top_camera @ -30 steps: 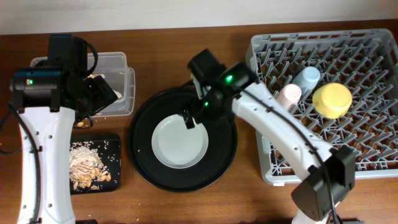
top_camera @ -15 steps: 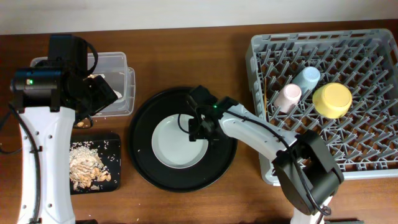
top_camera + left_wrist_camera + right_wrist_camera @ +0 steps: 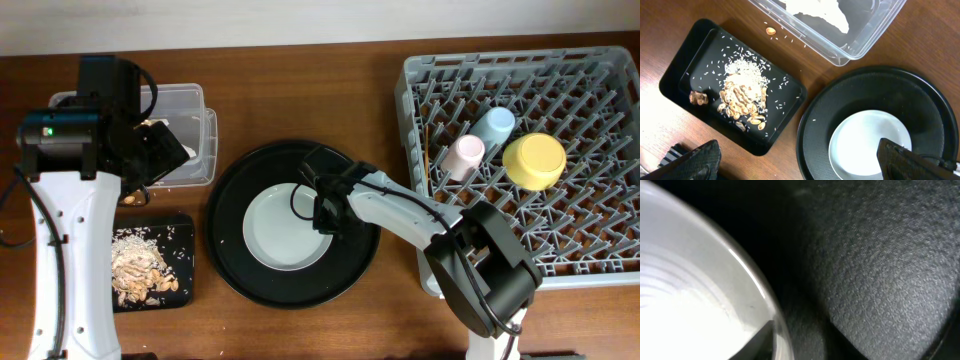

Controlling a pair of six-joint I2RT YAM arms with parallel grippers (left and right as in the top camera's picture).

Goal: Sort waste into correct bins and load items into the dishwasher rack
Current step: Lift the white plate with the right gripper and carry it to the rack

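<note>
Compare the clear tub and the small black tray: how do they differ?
The clear tub is see-through with taller walls; the small black tray is opaque and shallow. The tub holds white tissue; the tray holds rice and beige scraps. Both are rectangular and sit left of the round black tray.

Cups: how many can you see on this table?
2. A pink cup and a blue cup stand side by side in the rack, just left of the yellow bowl. No others show.
</note>
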